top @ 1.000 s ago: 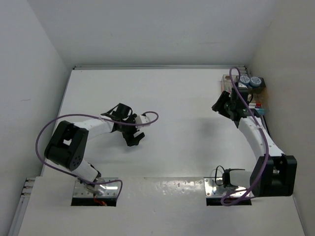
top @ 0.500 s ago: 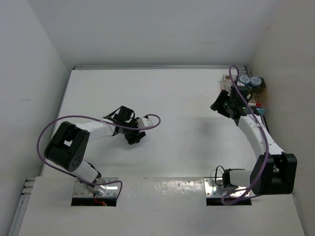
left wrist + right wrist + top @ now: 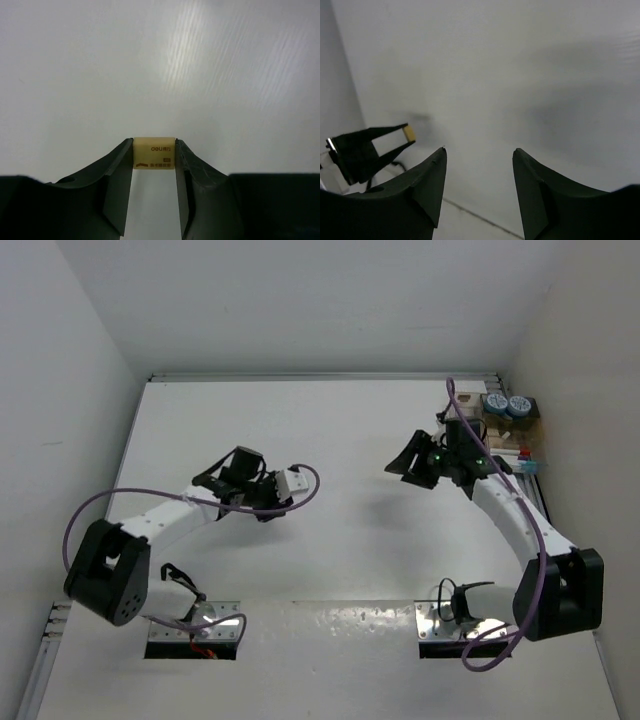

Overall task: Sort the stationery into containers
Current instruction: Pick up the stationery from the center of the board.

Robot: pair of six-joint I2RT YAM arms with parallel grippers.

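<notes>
Two robot arms reach over the white worktop [image 3: 350, 430]. The left gripper [image 3: 154, 145] is clamped on a tan eraser [image 3: 154, 153], pinched at its fingertips over the worktop's left half. The right gripper [image 3: 479, 151], fingers apart and empty, hangs toward the right edge, near the containers [image 3: 536, 420] in the far right corner, where two blue-grey rolls [image 3: 506, 405] sit.

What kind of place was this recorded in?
Probably a lab robot test cell, not a home or office: plain white walls box in a white table, two arms are bolted to metal base plates, and the left gripper pinches a tan eraser.
</notes>
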